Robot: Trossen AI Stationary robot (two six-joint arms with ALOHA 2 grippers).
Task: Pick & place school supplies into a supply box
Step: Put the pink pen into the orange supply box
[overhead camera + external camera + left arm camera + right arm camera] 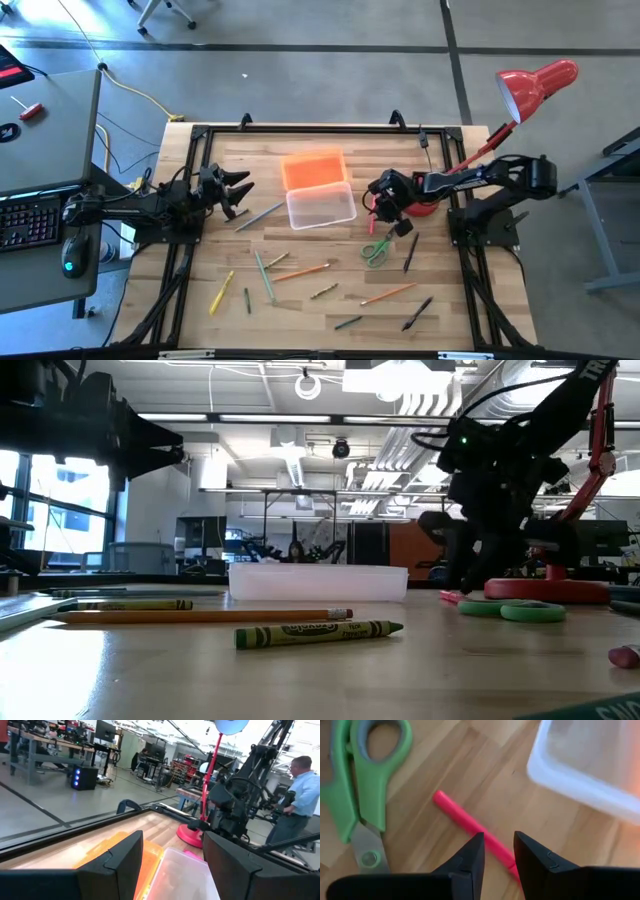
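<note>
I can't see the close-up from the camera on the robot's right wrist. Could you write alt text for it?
The right end effector hangs just above a pink pen lying on the wooden table, its two dark fingers slightly apart over it. Green-handled scissors lie beside the pen, and a corner of the clear supply box shows opposite.
</note>
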